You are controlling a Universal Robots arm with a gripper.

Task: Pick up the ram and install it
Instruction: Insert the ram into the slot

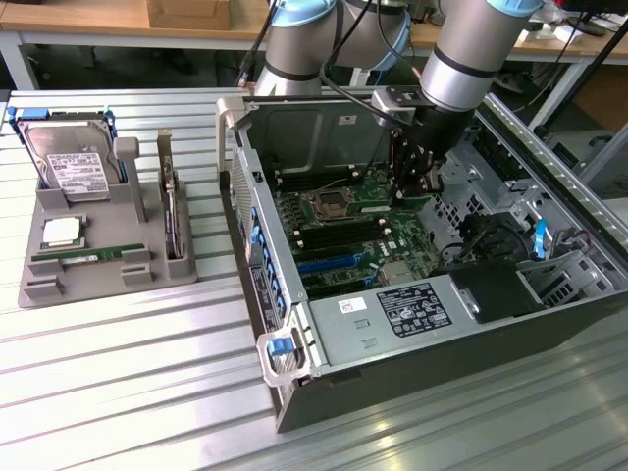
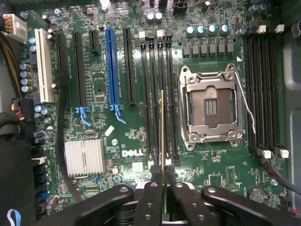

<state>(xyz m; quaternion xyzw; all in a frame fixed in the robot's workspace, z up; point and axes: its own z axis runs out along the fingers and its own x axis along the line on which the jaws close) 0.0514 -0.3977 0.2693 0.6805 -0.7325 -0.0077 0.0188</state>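
My gripper (image 1: pixel 414 184) hangs inside the open computer case, low over the green motherboard (image 1: pixel 358 231). In the wrist view the gripper (image 2: pixel 163 186) is shut on the ram (image 2: pixel 162 132), which I see edge-on as a thin yellowish line. The stick stands upright and runs along the black memory slots (image 2: pixel 157 94) beside the processor socket (image 2: pixel 211 108). Its edge lines up with one of the middle slots; whether it touches the slot I cannot tell. The ram's green face and pale label show in the exterior view.
The case walls (image 1: pixel 294 339) and drive bays (image 1: pixel 549 265) ring the board. A grey holder (image 1: pixel 108 270) at the exterior view's left carries a hard drive (image 1: pixel 69 162), a silver processor chip (image 1: pixel 61 232), another green stick (image 1: pixel 83 257) and an upright card (image 1: pixel 169 211). A blue slot (image 2: pixel 112 70) and heatsink (image 2: pixel 84 157) lie near.
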